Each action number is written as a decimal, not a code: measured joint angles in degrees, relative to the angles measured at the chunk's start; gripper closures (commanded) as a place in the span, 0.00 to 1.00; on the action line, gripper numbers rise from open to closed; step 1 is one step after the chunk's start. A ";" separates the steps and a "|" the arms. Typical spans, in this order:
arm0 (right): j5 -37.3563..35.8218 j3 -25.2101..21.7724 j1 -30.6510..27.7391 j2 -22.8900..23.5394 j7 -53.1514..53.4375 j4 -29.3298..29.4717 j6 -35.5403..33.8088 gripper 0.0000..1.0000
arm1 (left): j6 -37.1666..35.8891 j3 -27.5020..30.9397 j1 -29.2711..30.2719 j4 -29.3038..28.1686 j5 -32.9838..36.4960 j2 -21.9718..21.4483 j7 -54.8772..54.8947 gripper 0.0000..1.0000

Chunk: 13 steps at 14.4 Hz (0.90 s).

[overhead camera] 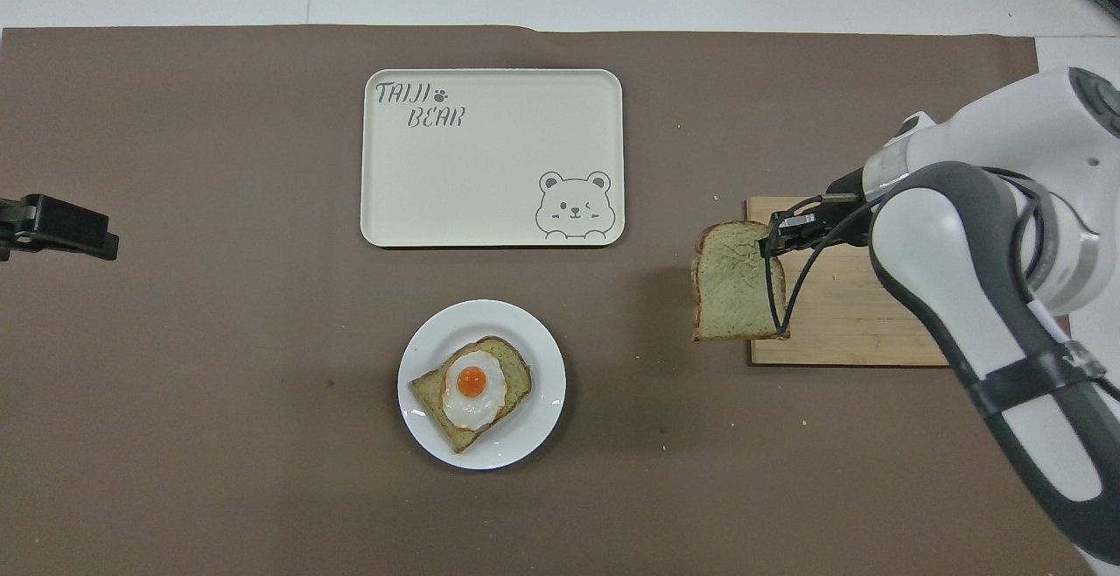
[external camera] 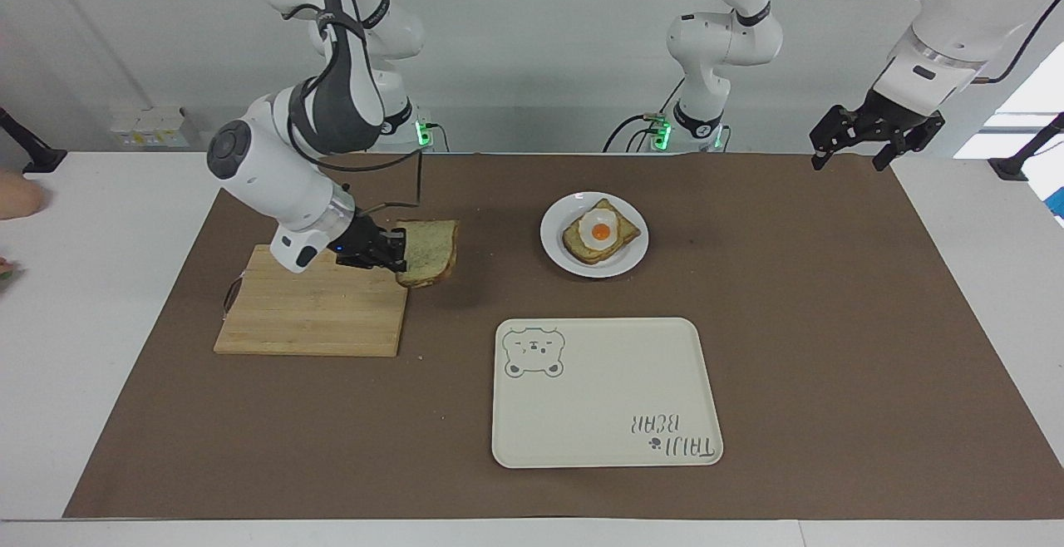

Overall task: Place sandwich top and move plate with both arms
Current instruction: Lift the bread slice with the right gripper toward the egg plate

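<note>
Bread (external camera: 429,252) pinched by one edge in right gripper (external camera: 397,253), airborne over board (external camera: 316,314) edge, plate (external camera: 555,254) with egg toast (external camera: 600,232) well apart; could sag, slip or land skewed; left gripper (external camera: 874,142) wide open, waiting.

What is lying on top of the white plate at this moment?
On the plate lies one toasted slice with a fried egg on it. The egg covers the slice's middle. The sandwich top is not there yet.
</note>
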 measured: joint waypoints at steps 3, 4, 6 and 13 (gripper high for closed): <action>1.76 0.11 4.67 -0.28 5.09 0.01 0.00 1.00 | 0.00 0.00 0.00 0.00 0.00 0.00 0.00 0.00; 2.68 0.13 5.88 -0.34 6.38 0.02 0.05 1.00 | 0.00 0.00 0.00 0.00 0.00 0.00 0.00 0.00; 4.06 0.13 8.48 -0.26 8.48 -0.07 1.11 1.00 | 0.00 0.00 0.00 0.00 0.00 0.00 0.00 0.00; 4.19 0.16 19.28 2.72 18.81 -0.64 10.72 1.00 | 0.00 0.00 0.00 0.00 0.00 0.00 0.00 0.00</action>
